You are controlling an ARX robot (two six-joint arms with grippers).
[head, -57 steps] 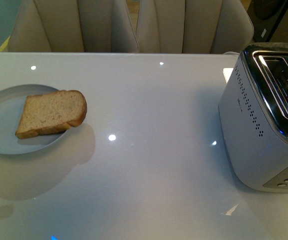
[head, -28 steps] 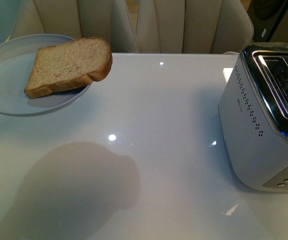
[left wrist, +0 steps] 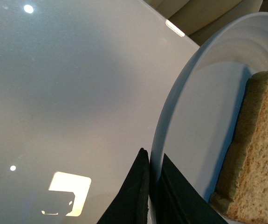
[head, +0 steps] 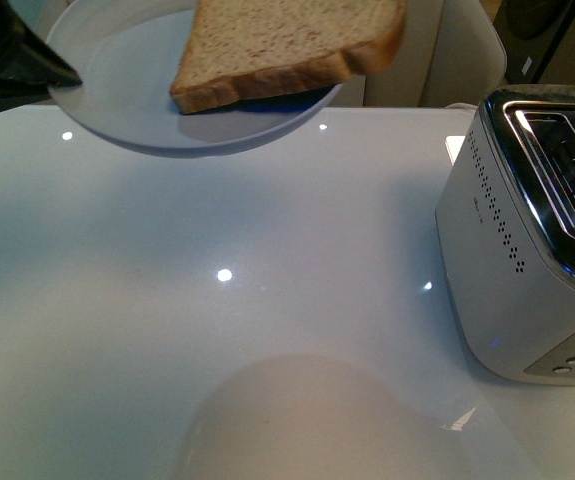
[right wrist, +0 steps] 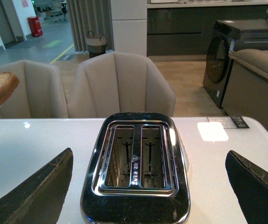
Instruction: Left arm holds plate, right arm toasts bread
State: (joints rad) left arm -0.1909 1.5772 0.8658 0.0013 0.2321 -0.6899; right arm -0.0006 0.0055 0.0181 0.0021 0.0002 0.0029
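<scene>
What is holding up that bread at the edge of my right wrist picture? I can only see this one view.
Observer: In the front view the bread lies on a pale plate held up above the table.
Operator: Who's holding the plate?
Observer: The left wrist view shows the left gripper, its black jaws shut on the plate's rim.
Operator: Is the bread all on the plate?
Observer: No. From the front, its crust sticks out past the rim on the side nearer the toaster.
</scene>
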